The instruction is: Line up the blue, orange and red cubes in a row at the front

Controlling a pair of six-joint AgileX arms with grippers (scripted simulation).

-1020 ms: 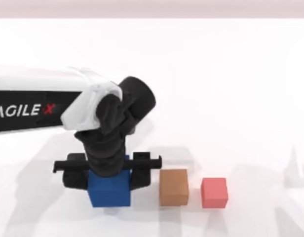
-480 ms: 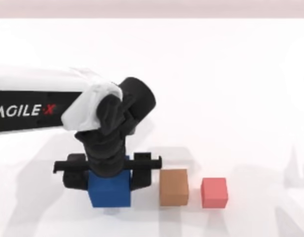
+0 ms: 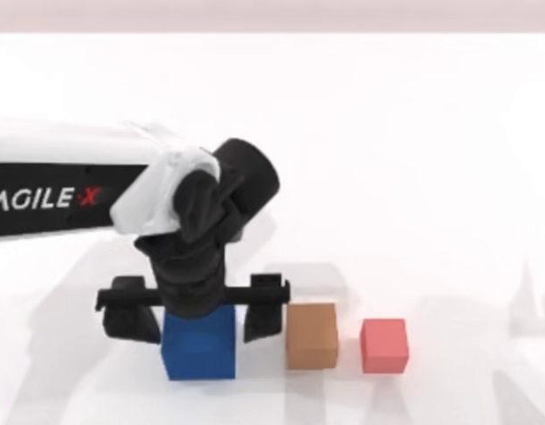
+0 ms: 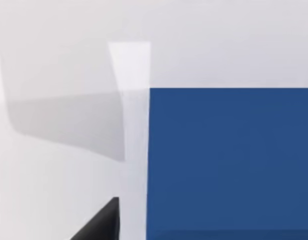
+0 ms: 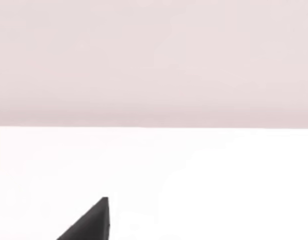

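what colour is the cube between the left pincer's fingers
Deep blue; the blue cube shows best in the top view.

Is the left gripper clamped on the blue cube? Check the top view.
No: the left gripper stands open, with its fingers apart from the blue cube on either side.

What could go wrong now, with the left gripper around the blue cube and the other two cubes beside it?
1. The left gripper is open astride the blue cube; a slanted lift could make a finger drag the cube out of line.
2. Its right-hand finger stands close to the orange cube, so a sideways move may knock that cube toward the red cube.
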